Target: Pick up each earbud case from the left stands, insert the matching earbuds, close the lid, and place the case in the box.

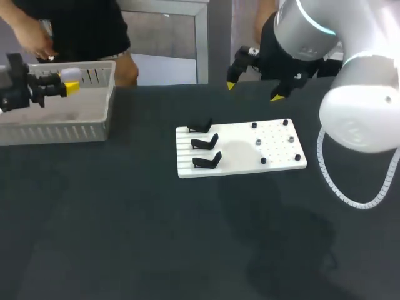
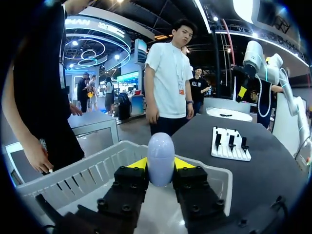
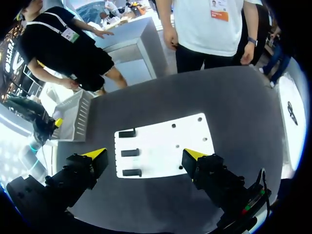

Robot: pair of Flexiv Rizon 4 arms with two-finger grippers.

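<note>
One earbud case (image 2: 161, 155) — pale and egg-shaped — lies nearly level between the yellow tips of the left gripper (image 2: 161, 165). Its jaws are clamped on the case from both sides, above the inside of the single white slatted box (image 2: 73, 178), which sits at the far left of the dark counter (image 1: 125, 237). Near the middle of the counter lies one white board (image 1: 237, 149). Three black stands (image 1: 205, 142) sit in a column on its left part, and six small studs (image 1: 259, 143) — four dark, two grey, too small to identify — are spread over its right part. The right gripper (image 1: 253, 91) hangs above the counter just beyond the board's far edge, jaws wide apart and well clear of the stands.
</note>
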